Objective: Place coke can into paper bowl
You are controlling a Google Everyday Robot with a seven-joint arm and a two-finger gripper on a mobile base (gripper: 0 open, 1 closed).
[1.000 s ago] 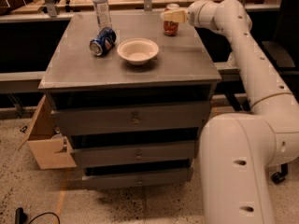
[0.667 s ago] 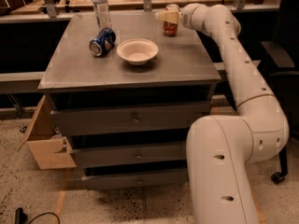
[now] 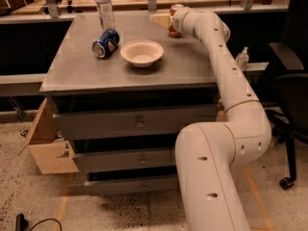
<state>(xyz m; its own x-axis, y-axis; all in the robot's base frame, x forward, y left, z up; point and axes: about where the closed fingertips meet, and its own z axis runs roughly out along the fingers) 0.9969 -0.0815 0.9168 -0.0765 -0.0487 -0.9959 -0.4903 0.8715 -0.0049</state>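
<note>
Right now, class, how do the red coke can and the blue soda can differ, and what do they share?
Colour: the coke can is red, the blue can blue. Pose: the coke can stands upright; the blue can lies on its side. View: the gripper at the back right partly hides the coke can; the blue can, left of the paper bowl, shows fully. Both sit on the cabinet top.

A: What was hidden?
B: The coke can (image 3: 176,7) was largely covered by the arm (image 3: 240,95), behind the gripper (image 3: 160,19) at the table's (image 3: 192,66) far side.
A: Cut off?
B: The arm's base, at the bottom edge.
</note>
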